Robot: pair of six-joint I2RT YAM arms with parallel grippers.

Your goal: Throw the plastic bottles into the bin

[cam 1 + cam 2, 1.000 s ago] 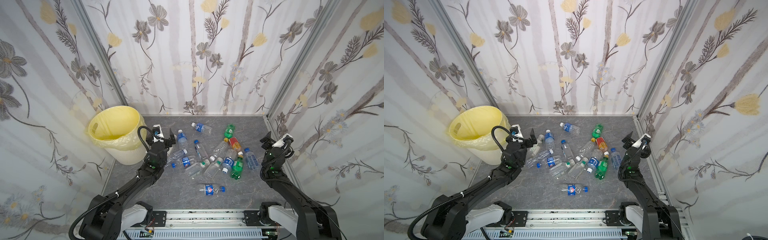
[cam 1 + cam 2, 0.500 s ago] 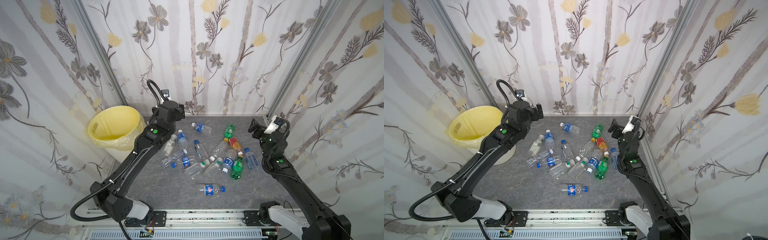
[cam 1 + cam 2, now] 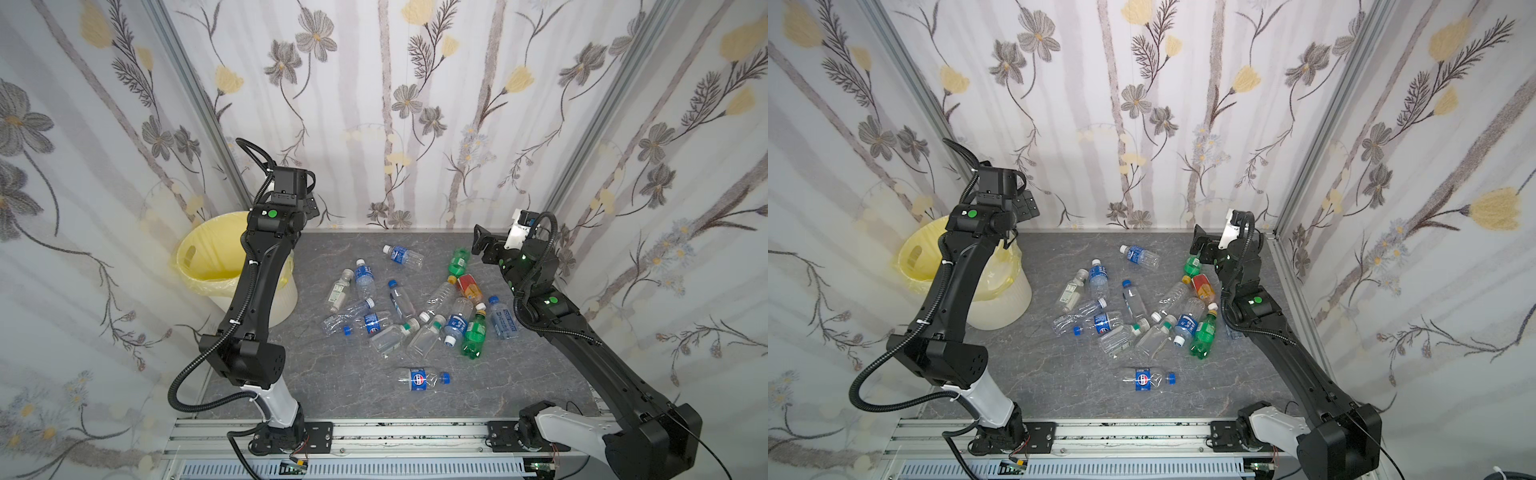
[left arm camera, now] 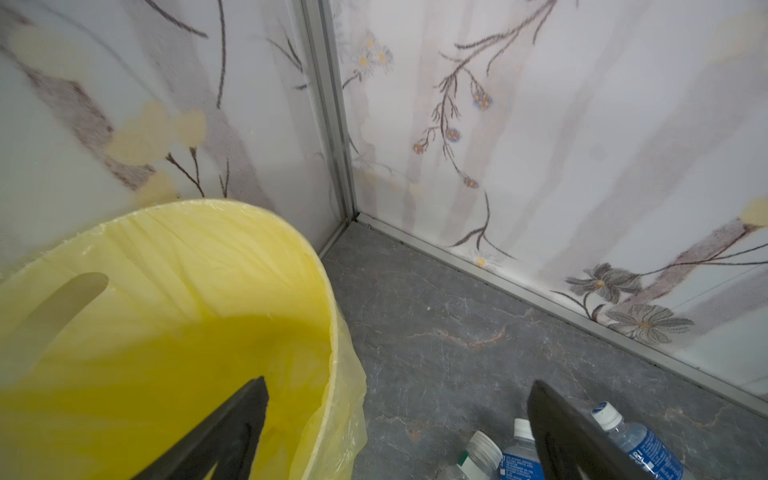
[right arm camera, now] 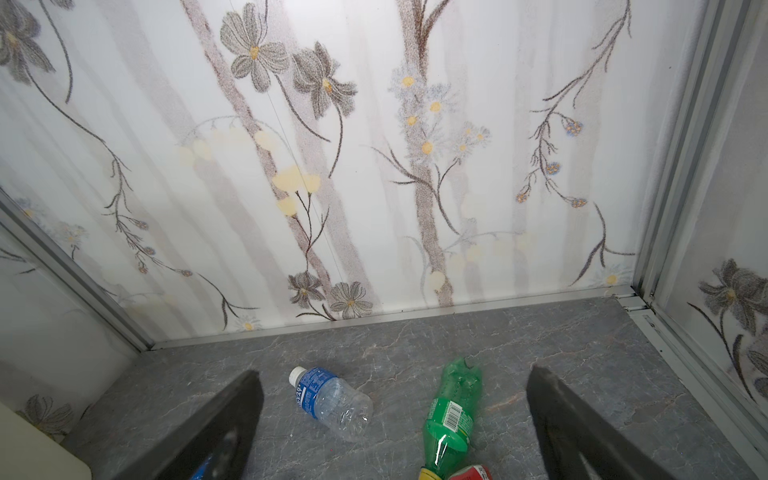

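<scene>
Left gripper (image 4: 397,382) was fully open and empty, held high just beside the bin (image 3: 216,249), whose mouth showed past 1 jaw in the wrist view. My read: the bin stood on its side of the table (image 3: 332,386), so drops fall to this one. Right gripper (image 5: 395,372) was also wide open with nothing in it, hanging over the far right end of the pile. Its wrist view framed a green bottle (image 5: 451,411) and a blue-labelled bottle (image 5: 320,395) between the jaws, both lying flat, neither touched. Looked like a line-up for a pick; which of the 2, couldn't tell.

Bottles (image 3: 457,322) all lay on their sides mid-table, reachable from either side. Several overlapped, so a clean grab in the cluster looked harder than at the edges.

Count from both top views: about 15 bottles, approximate because of overlaps. 2 green, 1 red-labelled bottle (image 3: 469,289), the other 12 or so clear, mostly blue labels. 1 lone bottle (image 3: 419,378) lay apart on the near side. 1 bin, 1 yellow liner (image 4: 345,395), no bottle visible in the part I could see. 2 grippers, 0 holding anything. Task looked unstarted.
</scene>
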